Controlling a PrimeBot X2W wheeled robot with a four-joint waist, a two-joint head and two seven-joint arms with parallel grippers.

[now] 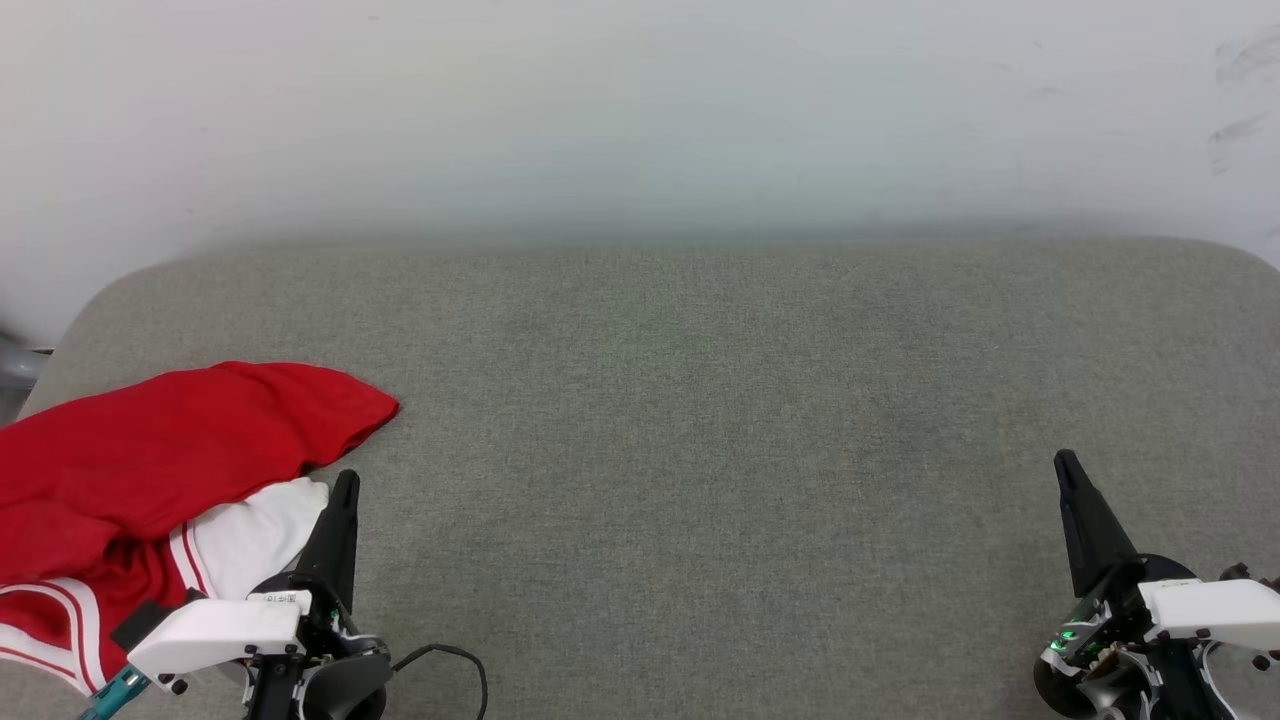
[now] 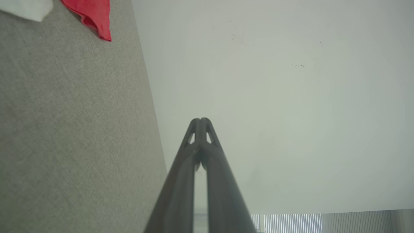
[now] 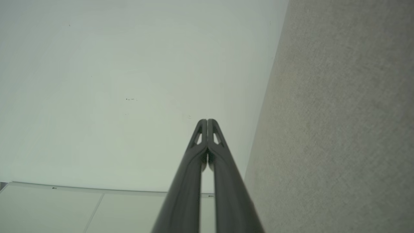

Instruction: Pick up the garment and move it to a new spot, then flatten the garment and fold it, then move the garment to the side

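Note:
The garment [image 1: 150, 450], bright red with a white sleeve and red-and-white striped trim, lies crumpled at the left end of the grey cushioned surface [image 1: 700, 400]. My left gripper [image 1: 346, 482] stands just right of the white sleeve, fingers pressed together, holding nothing. In the left wrist view the gripper [image 2: 201, 120] is shut, and a red corner of the garment [image 2: 93, 16] shows at the top left. My right gripper [image 1: 1064, 460] rests far to the right, shut and empty; the right wrist view shows its tips [image 3: 207, 121] touching.
A pale wall [image 1: 640, 110] rises behind the grey surface. The surface's rounded far corners sit at the upper left and upper right. A black cable [image 1: 450, 660] loops near my left wrist. A grey object [image 1: 15, 365] peeks past the left edge.

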